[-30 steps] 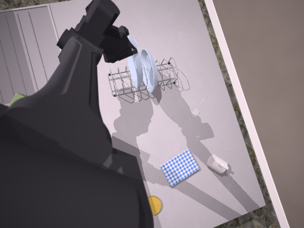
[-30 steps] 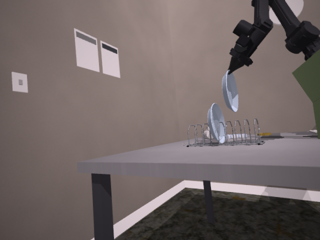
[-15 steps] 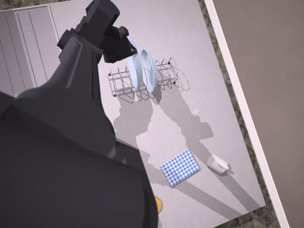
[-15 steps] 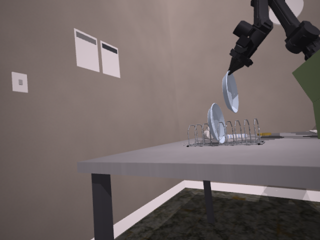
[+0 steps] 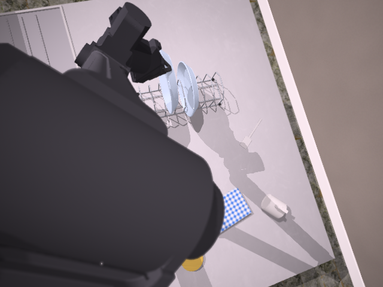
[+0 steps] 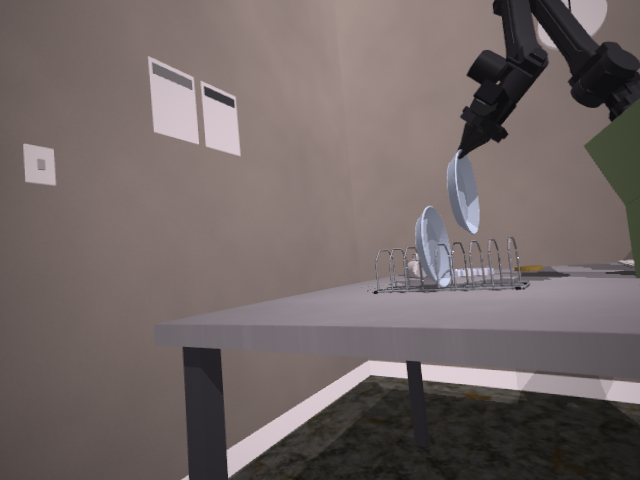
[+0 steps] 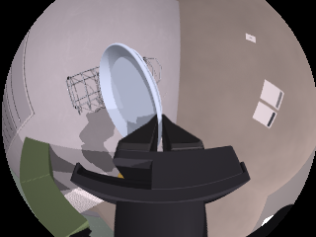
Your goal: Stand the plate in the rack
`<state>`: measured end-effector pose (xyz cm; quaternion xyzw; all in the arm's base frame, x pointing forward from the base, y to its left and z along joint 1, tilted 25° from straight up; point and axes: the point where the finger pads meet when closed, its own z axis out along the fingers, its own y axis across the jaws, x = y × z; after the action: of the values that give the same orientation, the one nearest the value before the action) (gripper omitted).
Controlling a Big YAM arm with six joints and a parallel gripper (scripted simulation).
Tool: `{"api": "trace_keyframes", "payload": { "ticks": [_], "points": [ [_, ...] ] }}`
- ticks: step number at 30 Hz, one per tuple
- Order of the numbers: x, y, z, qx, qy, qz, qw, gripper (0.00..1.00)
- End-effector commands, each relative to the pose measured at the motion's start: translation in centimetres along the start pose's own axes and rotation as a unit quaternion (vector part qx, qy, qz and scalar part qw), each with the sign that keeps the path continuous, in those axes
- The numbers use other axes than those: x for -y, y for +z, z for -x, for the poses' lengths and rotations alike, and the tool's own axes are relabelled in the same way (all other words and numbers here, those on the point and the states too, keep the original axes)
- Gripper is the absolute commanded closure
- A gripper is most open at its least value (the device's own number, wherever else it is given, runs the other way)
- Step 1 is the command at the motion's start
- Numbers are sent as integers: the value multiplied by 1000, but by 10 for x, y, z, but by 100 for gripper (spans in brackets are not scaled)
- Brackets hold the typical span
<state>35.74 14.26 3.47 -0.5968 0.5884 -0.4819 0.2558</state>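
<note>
We saw an arm (image 6: pixel 522 49) that was matte black all over, built of thick rounded links joined by drum-shaped joint housings. Just behind the gripper (image 6: pixel 461 151) sat a blocky wrist section with stepped, angular edges, and a fat cylinder jutted out to one side of it. The gripper's fingers were dark wedges that tapered to a narrow point. Behind them, in the wrist view, a broad curved black collar sat on a round barrel.
</note>
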Motion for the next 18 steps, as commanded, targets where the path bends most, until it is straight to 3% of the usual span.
{"api": "trace_keyframes", "payload": {
  "ticks": [1,18],
  "points": [
    [9,6,0,-1,14,-14,1000,100],
    [17,8,1,2,28,-26,999,100]
  ]
}}
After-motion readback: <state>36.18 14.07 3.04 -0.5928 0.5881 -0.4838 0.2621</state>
